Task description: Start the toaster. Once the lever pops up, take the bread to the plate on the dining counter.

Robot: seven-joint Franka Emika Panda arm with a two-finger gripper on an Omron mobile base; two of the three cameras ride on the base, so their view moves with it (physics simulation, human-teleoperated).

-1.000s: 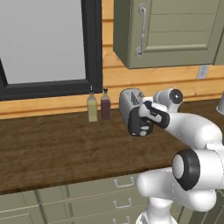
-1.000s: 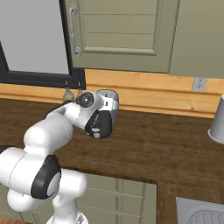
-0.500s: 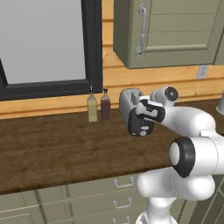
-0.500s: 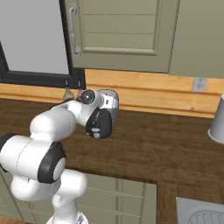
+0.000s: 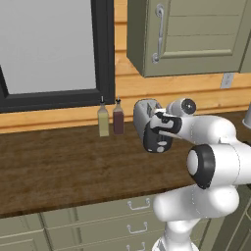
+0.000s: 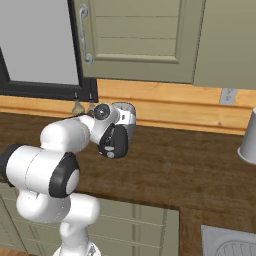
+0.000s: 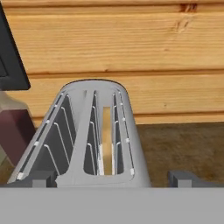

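Leftmost, on the dark wooden worktop (image 5: pixel 63 166), two slim bottles stand side by side against the wall: an olive one (image 5: pixel 103 120) and a dark red one (image 5: pixel 118 116) (the dark red one also shows at the left edge of the hand view (image 7: pixel 15 131)). Just right of them sits the toaster (image 5: pixel 143 113), its black end panel (image 5: pixel 157 139) facing the room, with the arm's hand lying over its top. From the right base view the toaster (image 6: pixel 125 116) stands near the wooden wall strip, its black panel (image 6: pixel 114 141) toward the camera. Looking along the gripper (image 7: pixel 111 178), the toaster (image 7: pixel 81 148) has two slots; the bread (image 7: pixel 106 140) stands on edge in the right-hand one, sunk below the rim. The finger tips (image 7: pixel 186 178) stand wide apart, the left one over the toaster's left-hand slot, the right one out past its right side, holding nothing. Farther right, a grey cylinder (image 6: pixel 248 136) stands on the worktop, well apart from the toaster, and a sink corner (image 6: pixel 230 243) shows at the bottom right
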